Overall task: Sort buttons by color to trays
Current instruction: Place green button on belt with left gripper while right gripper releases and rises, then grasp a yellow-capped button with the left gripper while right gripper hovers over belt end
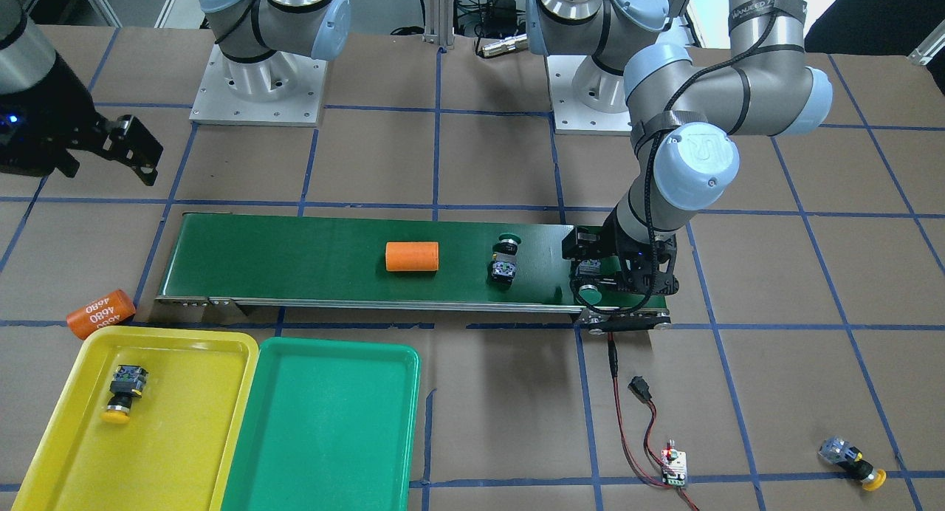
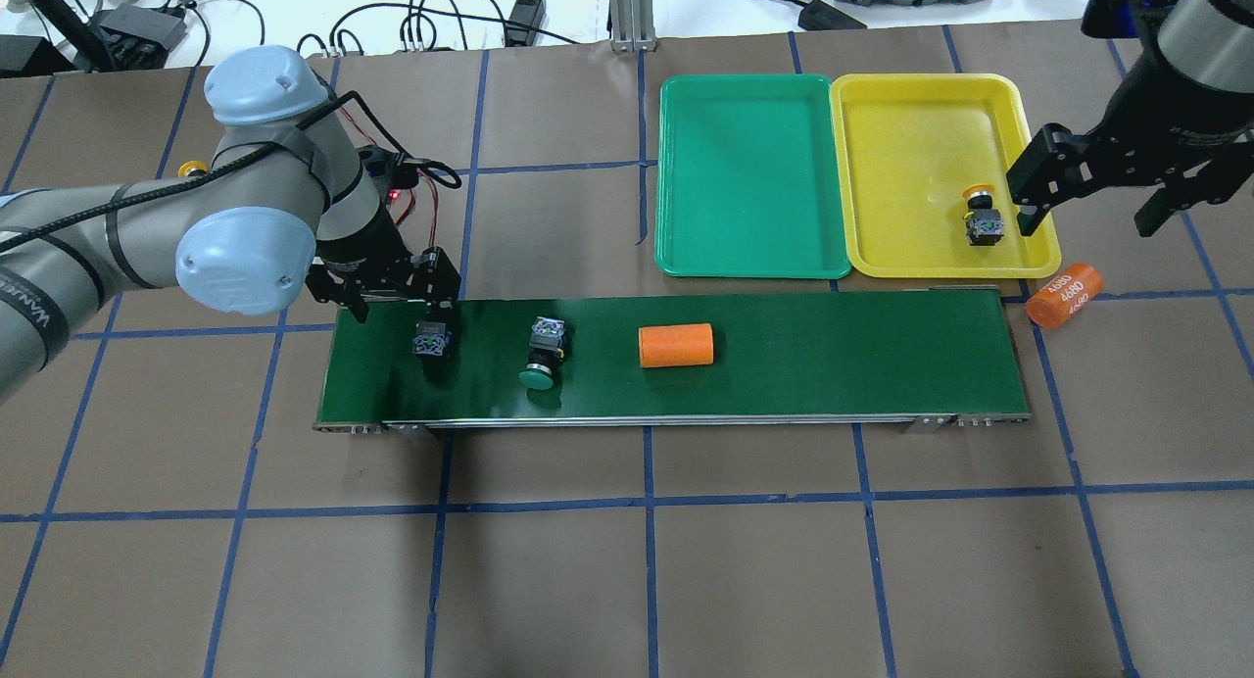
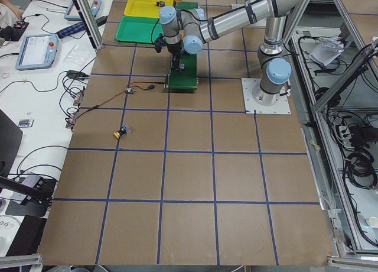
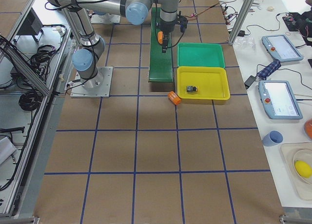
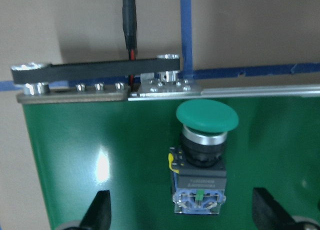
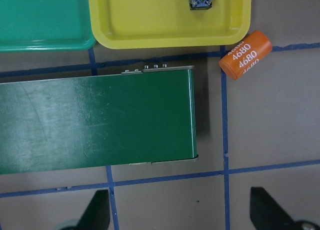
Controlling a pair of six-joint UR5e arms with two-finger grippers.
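1. My left pincer [image 5: 183,216] hung open over the end of the conveyor belt [image 2: 833,355]. Its two fingers stood on either side of a green button [image 5: 200,155] and did not touch it. This button lay on its side, with the cap towards the belt's edge.
2. I judged the risk to be here. If the fingers closed on the round cap and not on the square block, the button could turn or slip out. It lay near the edge, so a push could send it off the belt.
3. Further along the belt lay the second green button [image 2: 542,350], then an orange cylinder [image 2: 676,346], which I must not sort.
4. Only my left wrist view showed the gap between fingers and button. In the overhead view my own arm hid it.
5. Far off, the green tray [image 2: 745,169] held nothing, and the yellow tray [image 2: 921,110] held one yellow button [image 2: 980,217]. My right pincer [image 2: 1092,203] hovered beside it, open and holding nothing.
6. The front view showed the other yellow button [image 1: 853,461] on the table, well apart from the belt.
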